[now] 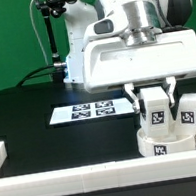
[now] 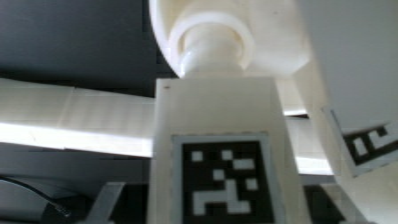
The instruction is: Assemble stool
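Claw point(image 1: 156, 101) of the Panda arm clenches one blocky white leg point(image 1: 159, 117), holding it upright directly above the round seat point(image 1: 165, 143). A second leg point(image 1: 190, 115) stands just to the exterior view's right of the held one, on the seat or close behind it; which is unclear. The marker board point(image 1: 93, 111) lies to the exterior view's left of the seat, and a border rail point(image 1: 88, 183) runs in front of it. Assembly looks early: one leg possibly fitted, this one not yet seated, others unseen.
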`<state>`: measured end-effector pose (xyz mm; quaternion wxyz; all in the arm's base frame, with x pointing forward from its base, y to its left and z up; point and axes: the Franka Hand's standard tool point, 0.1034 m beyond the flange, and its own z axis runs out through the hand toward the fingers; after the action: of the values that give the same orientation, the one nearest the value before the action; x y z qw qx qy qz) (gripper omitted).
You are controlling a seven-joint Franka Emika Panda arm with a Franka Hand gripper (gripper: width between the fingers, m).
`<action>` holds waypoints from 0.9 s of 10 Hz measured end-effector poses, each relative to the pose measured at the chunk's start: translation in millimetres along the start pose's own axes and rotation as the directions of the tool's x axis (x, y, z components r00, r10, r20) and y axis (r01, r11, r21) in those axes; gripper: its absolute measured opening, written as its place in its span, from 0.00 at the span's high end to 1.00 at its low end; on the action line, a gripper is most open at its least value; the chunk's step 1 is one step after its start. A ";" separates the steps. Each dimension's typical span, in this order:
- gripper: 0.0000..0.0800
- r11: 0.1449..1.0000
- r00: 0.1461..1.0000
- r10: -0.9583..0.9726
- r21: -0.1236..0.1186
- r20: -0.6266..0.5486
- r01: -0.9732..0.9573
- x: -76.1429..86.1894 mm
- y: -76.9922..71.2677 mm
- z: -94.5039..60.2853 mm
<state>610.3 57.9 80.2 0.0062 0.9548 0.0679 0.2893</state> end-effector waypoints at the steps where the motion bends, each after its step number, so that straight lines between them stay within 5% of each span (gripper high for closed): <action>1: 0.39 1.000 1.000 0.000 0.000 0.001 0.000 -0.3 0.0 0.1; 2: 0.39 1.000 1.000 0.000 0.000 0.001 0.000 -0.3 0.0 0.1; 3: 0.24 1.000 1.000 0.000 0.000 0.001 0.000 -0.3 0.0 0.1; 9: 0.19 0.998 0.993 0.030 0.053 0.118 -0.036 11.8 -8.7 -22.2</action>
<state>606.6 67.5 104.7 -0.0208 0.9709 0.0594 0.2309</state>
